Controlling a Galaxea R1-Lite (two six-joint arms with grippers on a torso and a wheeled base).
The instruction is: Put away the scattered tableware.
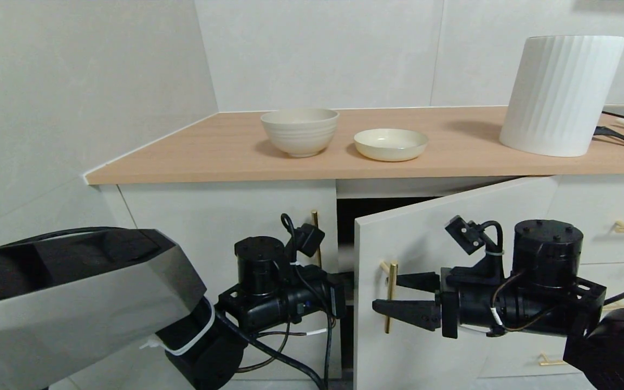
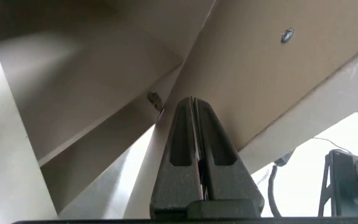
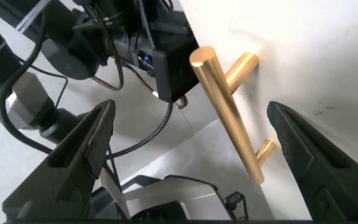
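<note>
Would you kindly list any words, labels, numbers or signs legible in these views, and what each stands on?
No text is readable. The bowl, the shallow dish, the white ribbed container, the cabinet door and its brass handle show no print.

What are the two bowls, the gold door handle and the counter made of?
Deep bowl and shallow bowl: probably glazed ceramic, since they are cream with a soft sheen, though they could be plastic. Handle: metal with a gold finish, shown by its bright highlights. Counter: wood or wood-look laminate, matte with a faint grain.
</note>
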